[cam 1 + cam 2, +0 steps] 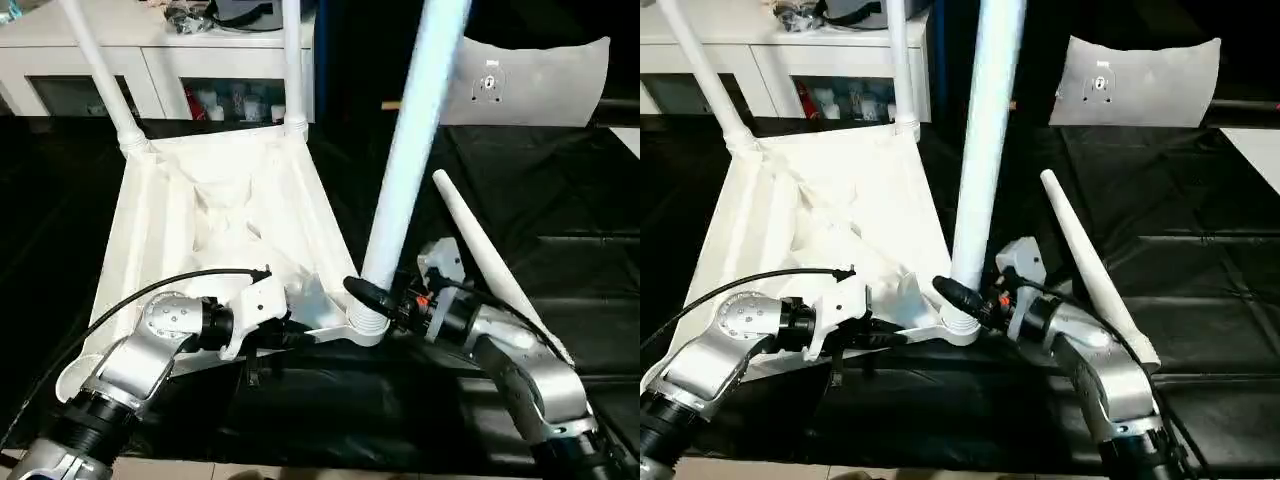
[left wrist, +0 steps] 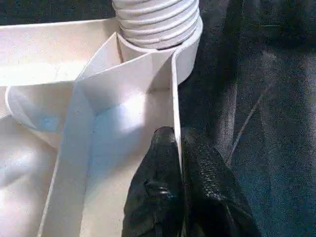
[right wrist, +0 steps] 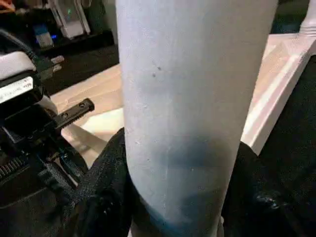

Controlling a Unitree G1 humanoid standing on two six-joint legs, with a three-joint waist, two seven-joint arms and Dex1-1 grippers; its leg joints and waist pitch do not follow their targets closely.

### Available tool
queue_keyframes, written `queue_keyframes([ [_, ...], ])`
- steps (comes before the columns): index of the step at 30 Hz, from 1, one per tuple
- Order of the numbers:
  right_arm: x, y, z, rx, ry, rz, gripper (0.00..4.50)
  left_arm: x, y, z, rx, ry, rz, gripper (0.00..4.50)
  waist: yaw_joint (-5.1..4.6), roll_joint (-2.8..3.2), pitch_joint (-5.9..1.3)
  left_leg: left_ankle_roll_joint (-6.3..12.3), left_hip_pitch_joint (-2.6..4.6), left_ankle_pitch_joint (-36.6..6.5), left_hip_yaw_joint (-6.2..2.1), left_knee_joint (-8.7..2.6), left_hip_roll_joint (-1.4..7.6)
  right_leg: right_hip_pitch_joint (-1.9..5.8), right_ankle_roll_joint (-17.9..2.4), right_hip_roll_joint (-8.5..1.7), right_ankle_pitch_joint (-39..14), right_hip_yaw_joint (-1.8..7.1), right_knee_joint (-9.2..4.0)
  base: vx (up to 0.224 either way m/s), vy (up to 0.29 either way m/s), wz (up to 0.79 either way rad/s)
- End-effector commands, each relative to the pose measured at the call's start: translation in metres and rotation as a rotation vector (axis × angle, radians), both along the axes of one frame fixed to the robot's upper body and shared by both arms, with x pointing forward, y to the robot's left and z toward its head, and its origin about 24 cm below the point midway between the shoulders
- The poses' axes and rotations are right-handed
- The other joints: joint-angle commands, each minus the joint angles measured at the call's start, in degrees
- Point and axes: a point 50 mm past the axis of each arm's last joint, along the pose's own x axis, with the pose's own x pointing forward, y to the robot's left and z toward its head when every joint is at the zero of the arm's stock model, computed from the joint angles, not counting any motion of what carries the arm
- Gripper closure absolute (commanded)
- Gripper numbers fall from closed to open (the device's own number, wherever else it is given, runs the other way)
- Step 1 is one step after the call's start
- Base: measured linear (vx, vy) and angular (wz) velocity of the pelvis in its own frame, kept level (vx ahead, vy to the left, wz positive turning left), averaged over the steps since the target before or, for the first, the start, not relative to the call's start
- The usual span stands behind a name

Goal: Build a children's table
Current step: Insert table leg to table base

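The children's table top (image 1: 215, 200) lies upside down on the black cloth, ribs facing up. Two white legs (image 1: 100, 70) (image 1: 292, 60) stand in its far corner sockets. A third leg (image 1: 410, 170) stands upright in the near right corner socket (image 2: 187, 54). My right gripper (image 1: 385, 300) is shut around this leg just above its collar, and its black fingers (image 3: 106, 187) wrap the shaft (image 3: 192, 98). My left gripper (image 2: 177, 140) is shut on the top's thin near rim wall (image 2: 174, 98), close to that socket. A fourth leg (image 1: 490, 265) lies loose on the cloth, right of my right arm.
A white cabinet (image 1: 150, 50) with small items on its shelves stands behind the table top. A white panel (image 1: 530, 85) leans at the back right. Black cloth (image 1: 560, 200) covers the work surface. A black cable (image 1: 150, 290) loops over my left forearm.
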Motion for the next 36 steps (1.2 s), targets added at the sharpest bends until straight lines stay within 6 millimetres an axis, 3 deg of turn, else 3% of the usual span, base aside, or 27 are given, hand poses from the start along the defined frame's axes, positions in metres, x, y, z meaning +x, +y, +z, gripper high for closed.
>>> queue_keyframes([
  [1, -0.016, -0.015, -0.042, -0.042, 0.189, -0.058, 2.61, 0.001, 0.007, 0.006, -0.038, -0.020, 0.024, 4.50, 0.10, -0.35, -1.96, 2.16, 0.38, -12.6, -1.40, -4.39, 3.52, 1.48, -11.0, -5.32, -11.8, 3.59, -5.53, 0.000, 0.000, 0.00],
  [4, -0.016, -0.015, -0.039, 0.022, 0.173, -0.061, 2.61, 0.001, 0.009, 0.007, -0.034, -0.018, 0.025, 4.50, 0.10, -0.23, -1.99, 1.98, 0.37, -13.4, -1.50, -4.49, 3.55, 1.48, -11.0, -5.32, -12.9, 3.58, -5.63, 0.000, 0.000, 0.00],
  [8, -0.017, -0.016, -0.038, 0.054, 0.165, -0.051, 2.61, 0.002, 0.011, 0.008, -0.027, -0.018, 0.028, 4.50, 0.20, -0.21, -2.26, 2.49, 0.20, -11.9, -1.48, -4.43, 3.53, 1.68, -11.4, -5.30, -9.9, 3.52, -5.42, 0.000, 0.000, 0.00],
  [10, -0.019, -0.017, -0.042, 0.018, 0.167, -0.033, 2.61, 0.003, 0.012, 0.008, -0.023, -0.019, 0.028, 4.50, 0.28, -0.16, -2.29, 2.58, 0.21, -11.7, -1.48, -4.42, 3.54, 1.72, -11.6, -5.33, -9.8, 3.45, -5.41, 0.000, 0.000, 0.00],
  [12, -0.022, -0.018, -0.051, -0.137, 0.156, 0.019, 2.61, 0.004, 0.013, 0.009, -0.013, -0.024, 0.026, 4.50, 0.29, -0.30, -2.30, 2.31, 0.19, -11.8, -1.46, -4.41, 3.56, 1.73, -11.4, -5.31, -10.5, 3.35, -5.43, 0.000, 0.000, 0.00],
  [17, -0.022, -0.020, -0.059, -0.303, 0.140, 0.092, 2.61, 0.004, 0.014, 0.009, -0.004, -0.026, 0.021, 4.50, 0.12, -0.36, -1.83, 0.75, 0.49, -16.5, -1.64, -4.73, 3.53, 1.26, -8.9, -5.56, -21.0, 3.60, -6.43, 0.000, 0.000, 0.00],
  [18, -0.020, -0.020, -0.060, -0.318, 0.144, 0.104, 2.61, 0.004, 0.014, 0.009, -0.003, -0.026, 0.020, 4.50, -0.04, -0.46, -1.85, 0.41, 0.54, -17.3, -1.78, -4.91, 3.63, 1.22, -8.9, -5.43, -21.1, 3.58, -6.32, 0.000, 0.000, 0.00],
  [19, -0.020, -0.019, -0.062, -0.340, 0.158, 0.139, 2.61, 0.003, 0.013, 0.008, -0.002, -0.023, 0.015, 4.50, -0.22, -1.00, -1.84, 0.50, 0.37, -17.5, -1.80, -4.94, 3.62, 1.30, -9.1, -5.37, -20.9, 3.54, -6.25, 0.000, 0.000, 0.00],
  [20, -0.020, -0.018, -0.063, -0.357, 0.169, 0.167, 2.61, 0.002, 0.013, 0.008, -0.003, -0.021, 0.012, 4.50, -0.23, -0.65, -1.83, 0.55, 0.32, -17.6, -1.90, -5.01, 3.63, 1.34, -9.2, -5.44, -20.6, 3.55, -6.18, 0.000, 0.000, 0.00],
  [22, -0.020, -0.017, -0.065, -0.369, 0.176, 0.186, 2.61, 0.002, 0.013, 0.008, -0.002, -0.020, 0.009, 4.50, -0.34, -0.67, -1.80, 0.33, 0.60, -18.8, -1.83, -4.96, 3.63, 1.10, -9.4, -5.42, -20.8, 3.64, -6.29, 0.000, 0.000, 0.00],
  [24, -0.020, -0.015, -0.069, -0.415, 0.198, 0.253, 2.61, -0.001, 0.013, 0.008, 0.003, -0.015, -0.009, 4.50, -0.44, -0.80, -1.32, 0.37, 0.62, -19.7, -1.86, -5.09, 3.56, 0.97, -9.5, -5.43, -21.1, 3.74, -6.37, 0.000, 0.000, 0.00],
  [25, -0.018, -0.013, -0.069, -0.431, 0.206, 0.287, 2.61, -0.003, 0.012, 0.009, 0.008, -0.015, -0.029, 4.50, -0.70, -0.99, -0.71, 0.50, 0.43, -20.2, -1.84, -5.28, 3.51, 0.70, -9.3, -5.27, -21.8, 3.76, -6.53, 0.000, 0.000, 0.00],
  [26, -0.017, -0.012, -0.069, -0.438, 0.217, 0.317, 2.61, -0.004, 0.012, 0.010, 0.012, -0.014, -0.049, 4.50, -0.91, -1.17, -0.68, 0.33, 0.68, -21.7, -1.91, -5.24, 3.36, 0.65, -8.6, -5.36, -25.2, 3.70, -6.80, 0.000, 0.000, 0.00],
  [27, -0.015, -0.010, -0.068, -0.441, 0.226, 0.347, 2.61, -0.004, 0.011, 0.011, 0.016, -0.015, -0.071, 4.50, -0.98, -0.96, -0.62, 0.15, 0.90, -22.4, -2.04, -5.23, 3.46, 0.47, -8.2, -5.58, -27.3, 3.88, -7.00, 0.000, 0.000, 0.00],
  [30, -0.015, -0.007, -0.067, -0.455, 0.231, 0.402, 2.61, -0.004, 0.008, 0.014, 0.022, -0.020, -0.109, 4.50, -1.18, -1.18, 0.02, 0.14, 1.30, -23.4, -2.10, -5.59, 3.51, 0.03, -7.4, -5.34, -29.1, 3.95, -7.39, 0.000, 0.000, 0.00],
  [31, -0.015, -0.007, -0.067, -0.455, 0.231, 0.402, 2.61, -0.004, 0.008, 0.014, 0.022, -0.020, -0.109, 4.50, -1.18, -1.18, 0.02, 0.14, 1.30, -23.4, -2.10, -5.59, 3.51, 0.03, -7.4, -5.34, -29.1, 3.95, -7.39, 0.000, 0.000, 0.00],
  [32, -0.017, -0.003, -0.066, -0.458, 0.254, 0.473, 2.61, -0.002, 0.004, 0.020, 0.024, -0.029, -0.155, 4.50, -1.35, -1.60, 0.80, 0.22, 1.18, -24.0, -2.14, -5.93, 3.59, -0.24, -7.4, -5.17, -28.3, 4.05, -7.49, 0.000, 0.000, 0.00],
  [33, -0.018, -0.002, -0.065, -0.455, 0.264, 0.496, 2.61, -0.002, 0.002, 0.022, 0.025, -0.034, -0.168, 4.50, -1.32, -1.56, 0.68, 0.25, 1.26, -24.3, -2.16, -5.94, 3.56, -0.12, -7.3, -5.13, -28.4, 4.05, -7.43, 0.000, 0.000, 0.00],
  [34, -0.018, -0.002, -0.065, -0.455, 0.264, 0.496, 2.61, -0.002, 0.002, 0.022, 0.025, -0.034, -0.168, 4.50, -1.26, -1.44, 0.25, 0.41, 1.40, -22.4, -2.08, -5.88, 3.70, 0.16, -8.2, -5.28, -25.1, 4.13, -7.19, 0.000, 0.000, 0.00],
  [35, -0.021, 0.000, -0.064, -0.439, 0.290, 0.537, 2.61, 0.002, 0.000, 0.027, 0.025, -0.045, -0.187, 4.50, -1.30, -1.63, 0.63, 1.03, 1.06, -20.3, -1.91, -6.17, 3.76, 0.23, -9.3, -4.92, -20.2, 4.10, -6.89, 0.000, 0.000, 0.00],
  [36, -0.025, 0.003, -0.064, -0.422, 0.313, 0.573, 2.61, 0.006, -0.002, 0.031, 0.025, -0.056, -0.196, 4.50, -1.34, -1.66, 0.75, 1.25, 1.10, -19.8, -1.79, -6.22, 3.75, 0.25, -9.7, -4.86, -18.8, 4.06, -6.87, 0.000, 0.000, 0.00],
])
